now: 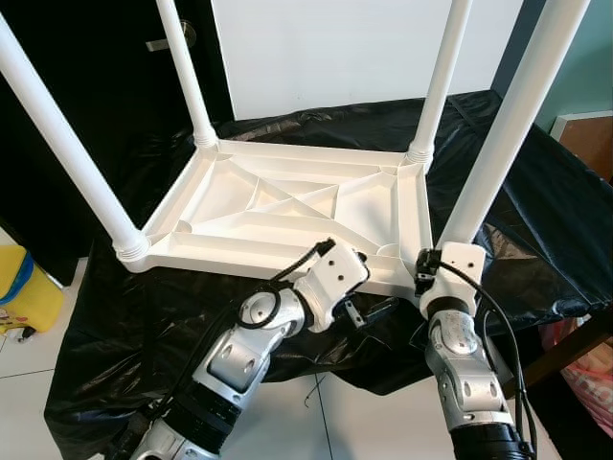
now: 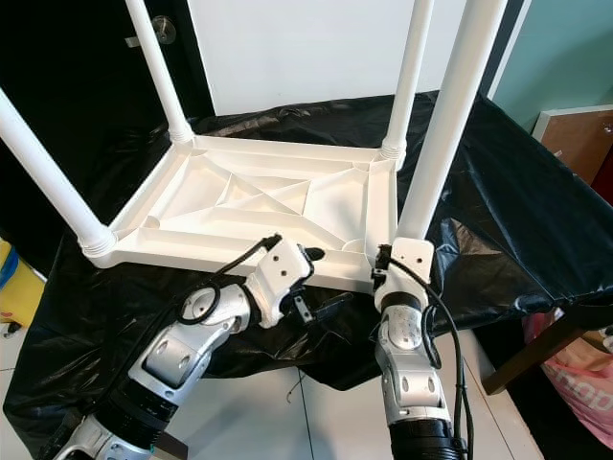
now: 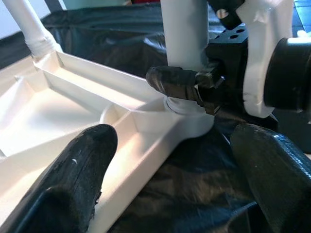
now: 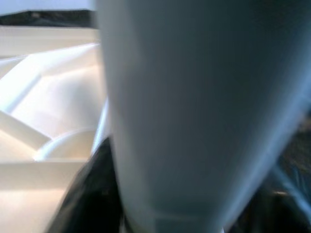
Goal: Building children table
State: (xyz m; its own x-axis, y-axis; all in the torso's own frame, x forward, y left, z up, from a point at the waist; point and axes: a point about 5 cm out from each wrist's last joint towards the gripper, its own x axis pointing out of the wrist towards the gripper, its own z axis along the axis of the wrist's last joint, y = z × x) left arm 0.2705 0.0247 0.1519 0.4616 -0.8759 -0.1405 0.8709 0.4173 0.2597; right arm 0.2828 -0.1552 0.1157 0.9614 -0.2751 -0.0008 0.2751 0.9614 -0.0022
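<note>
A white plastic children's table (image 1: 287,206) lies upside down on a black sheet (image 1: 124,307), its four legs pointing up. My right gripper (image 1: 428,261) is shut around the base of the near right leg (image 1: 508,125), just above its socket. In the left wrist view its black fingers (image 3: 180,82) wrap that leg (image 3: 184,34); in the right wrist view the leg (image 4: 194,107) stands very close. My left gripper (image 1: 362,286) is open at the table's front rim (image 3: 146,145) beside that corner, one finger (image 3: 73,179) over the rim and the other (image 3: 272,170) outside it.
The other legs stand at near left (image 1: 67,158), far left (image 1: 187,77) and far right (image 1: 441,81). A yellow container (image 1: 19,287) sits on the floor at left. A dark door (image 1: 115,86) is behind, a wooden piece (image 1: 584,139) and a pink bag (image 1: 584,374) at right.
</note>
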